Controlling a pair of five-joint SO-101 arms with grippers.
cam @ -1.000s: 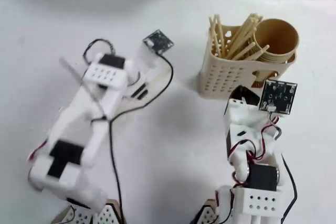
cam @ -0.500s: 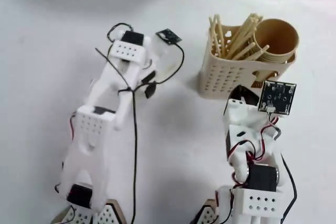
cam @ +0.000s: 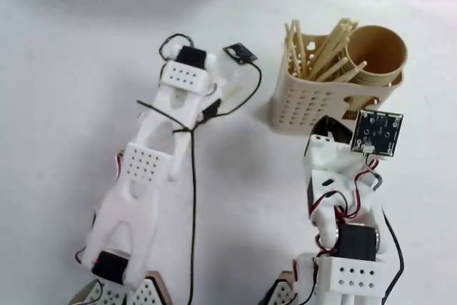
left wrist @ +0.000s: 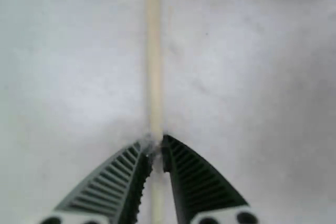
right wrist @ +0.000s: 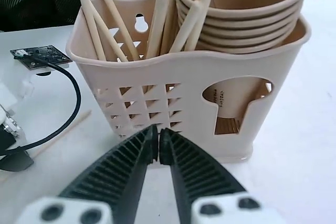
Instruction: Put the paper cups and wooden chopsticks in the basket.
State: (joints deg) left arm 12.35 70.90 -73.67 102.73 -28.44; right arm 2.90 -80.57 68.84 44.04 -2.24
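The left end effector (left wrist: 156,153) is pinched shut on one wooden chopstick (left wrist: 153,51), gripped partway along so the shaft runs both ahead of and back past the fingertips; it seems to lie low over the desk (cam: 64,69), near the basket (right wrist: 173,77) on its chopstick side. The right end effector (right wrist: 158,142) rests closed and empty just in front of the basket. With stacked paper cups (right wrist: 247,24) and leaning chopsticks (right wrist: 161,14) crowding the rim, the freest approach is probably over that chopstick side.

Beige latticed basket (cam: 307,108); tan cups (cam: 376,46)

High overhead, wrist views close, basket (cam: 307,105) shared
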